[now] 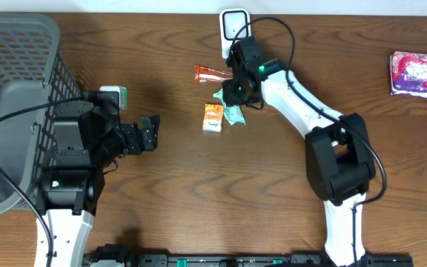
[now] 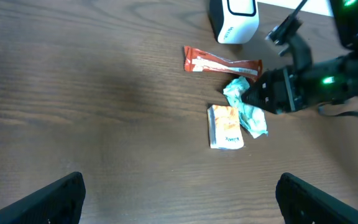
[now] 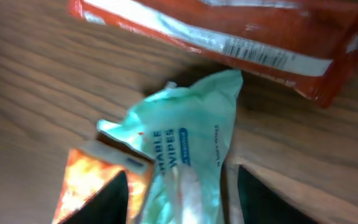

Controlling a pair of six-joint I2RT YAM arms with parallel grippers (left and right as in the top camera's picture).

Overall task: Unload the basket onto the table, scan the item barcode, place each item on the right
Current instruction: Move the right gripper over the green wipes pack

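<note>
A teal wipes packet (image 3: pixel 185 143) lies on the wooden table between an orange box (image 3: pixel 89 180) and a red snack bar (image 3: pixel 241 37) whose barcode faces up. My right gripper (image 3: pixel 185 199) is lowered over the wipes packet (image 1: pixel 233 113), its jaws partly closed on either side of it; whether they touch it does not show. The left finger overlaps the orange box (image 1: pixel 213 118). The white barcode scanner (image 1: pixel 233 30) stands just behind the red bar (image 1: pixel 212 74). My left gripper (image 2: pixel 180 199) hovers open and empty, well left of the items.
A grey mesh basket (image 1: pixel 13 44) fills the far left. A pink packet (image 1: pixel 416 74) lies at the far right. A small white and green object (image 1: pixel 115 94) sits beside the left arm.
</note>
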